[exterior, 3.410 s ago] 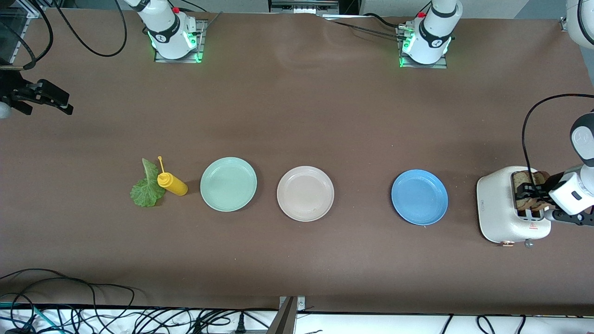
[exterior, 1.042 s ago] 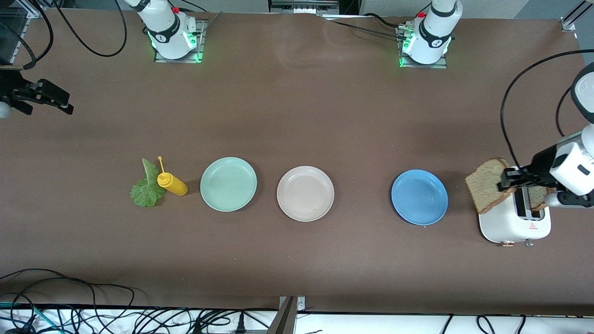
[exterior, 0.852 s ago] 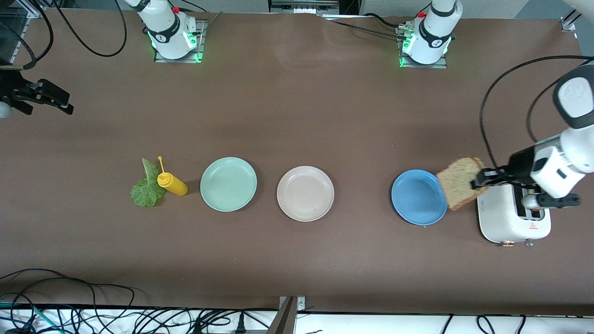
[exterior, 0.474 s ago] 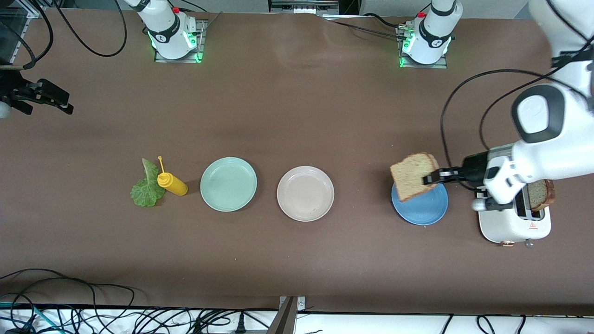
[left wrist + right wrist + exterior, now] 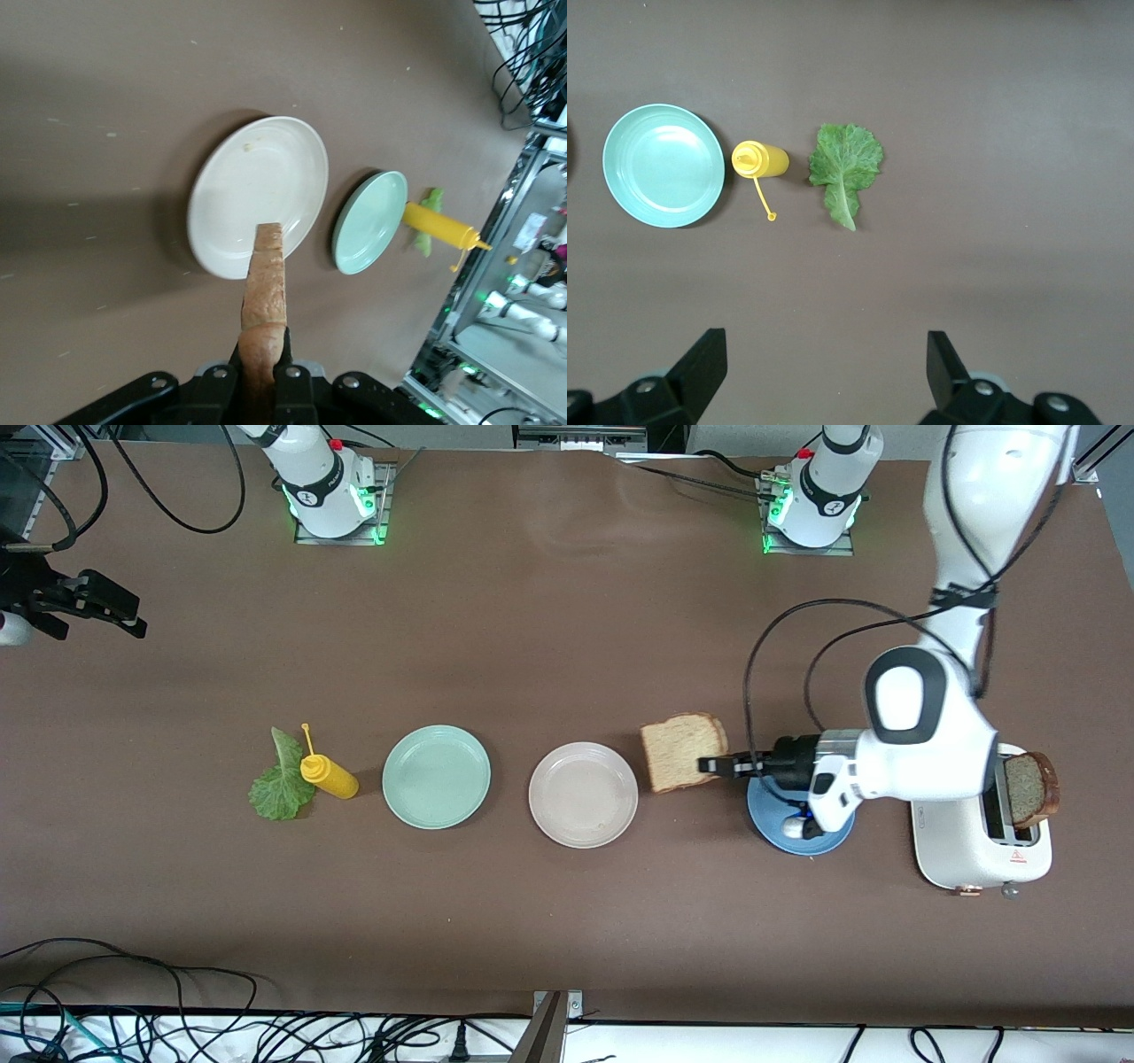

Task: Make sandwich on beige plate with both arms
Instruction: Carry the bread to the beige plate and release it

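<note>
I have the left gripper (image 5: 709,765) pinched tight on one bread slice (image 5: 682,751), gripping it at the edge that faces the left arm's end of the table. The slice hangs in the air over bare table (image 5: 567,921) between the beige plate (image 5: 582,794) and the blue plate (image 5: 780,828), just beside the beige plate's rim. In the front view it shows me its broad face; in the left wrist view I see it edge-on, a narrow strip running straight out from the fingers (image 5: 291,376) toward the beige plate, so its long axis points along the gripper.

The beige plate lies between the mint green plate (image 5: 435,776) and the blue plate. Part of the blue plate is covered by the left arm's wrist, so I only see the rest of it.

A second bread slice (image 5: 1029,788) stands upright in the white toaster (image 5: 961,850) at the left arm's end of the table; its lower part is hidden in the slot.

The lettuce leaf (image 5: 280,784) lies flat toward the right arm's end, its stem pointing away from the front camera, with the yellow squeeze bottle (image 5: 329,775) lying just beside it, next to the mint green plate.

The right gripper (image 5: 819,372) waits with its fingers spread wide and holding nothing, high over the table at the right arm's end; the front view cuts it off at the edge.
</note>
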Robot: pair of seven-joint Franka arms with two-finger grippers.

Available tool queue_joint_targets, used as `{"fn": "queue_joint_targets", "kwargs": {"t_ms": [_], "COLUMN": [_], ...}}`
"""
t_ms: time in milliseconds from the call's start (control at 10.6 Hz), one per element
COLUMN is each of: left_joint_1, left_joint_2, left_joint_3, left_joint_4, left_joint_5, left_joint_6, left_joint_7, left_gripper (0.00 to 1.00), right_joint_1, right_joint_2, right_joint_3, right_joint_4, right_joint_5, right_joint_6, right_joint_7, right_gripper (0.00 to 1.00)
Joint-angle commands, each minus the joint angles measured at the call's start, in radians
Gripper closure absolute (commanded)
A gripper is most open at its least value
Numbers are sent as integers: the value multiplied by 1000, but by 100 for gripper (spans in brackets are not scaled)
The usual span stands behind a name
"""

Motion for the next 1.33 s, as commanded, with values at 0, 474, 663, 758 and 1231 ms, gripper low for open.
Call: {"fn": "queue_joint_targets", "kwargs": {"t_ms": [0,474,663,758,1231], "left_joint_1": [-90,-186,-187,-187,-183], "left_joint_2": [81,219,258,272,280], "left_joint_3": [-7,-26,-43,-50,-53], "left_joint_4": [31,147,173,179,172], "left_joint_5": [-128,-220,-220,-220,-205], "left_joint_6": [149,326,380,392,392], "left_joint_7": [3,-5,0,4,12], "left_gripper": [100,100,100,100,93], "right_joint_1": [-8,-6,-6,-8,-8], "right_joint_2": [1,-1,-1,-1,-1], "right_joint_3": [-3,8,7,5,4], "right_joint_4": [20,20,20,20,21], "right_joint_5": [12,12,14,14,14], "right_joint_6": [-31,-33,-33,-33,-33], "right_joint_7": [-8,-2,-5,-5,-6], "right_gripper": [0,0,0,0,0]}}
